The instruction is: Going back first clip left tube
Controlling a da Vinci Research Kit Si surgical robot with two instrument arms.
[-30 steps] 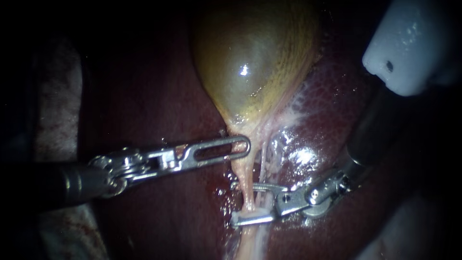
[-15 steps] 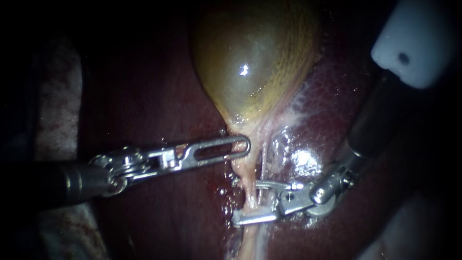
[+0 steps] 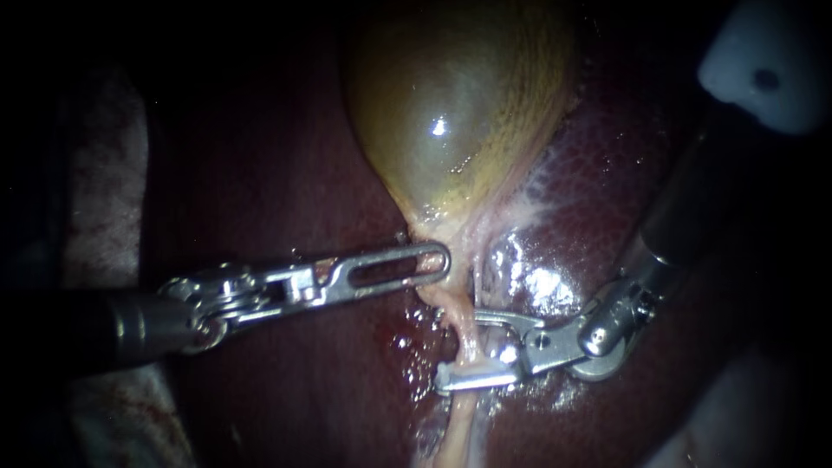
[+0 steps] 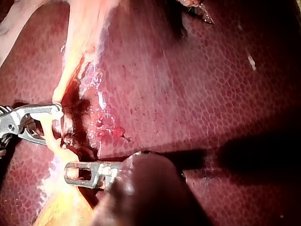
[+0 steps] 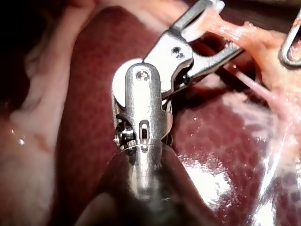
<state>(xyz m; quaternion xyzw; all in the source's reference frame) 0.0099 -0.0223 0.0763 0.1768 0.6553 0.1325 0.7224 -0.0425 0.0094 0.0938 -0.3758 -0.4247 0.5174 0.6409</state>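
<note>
Our left instrument [image 3: 433, 260], a long dark shaft with a bright silver hinged wrist and a flat slotted metal tip, enters from the left and lies almost level, tip in line with the shaft. The left wrist view shows the slot's broad face toward the camera.

Our right instrument [image 3: 459, 347], a dark shaft with a rounded silver wrist and two slim silver jaws, descends steeply from the upper right. We note its wrist bent and the jaws pointing left. They stand apart in a clear V.
</note>
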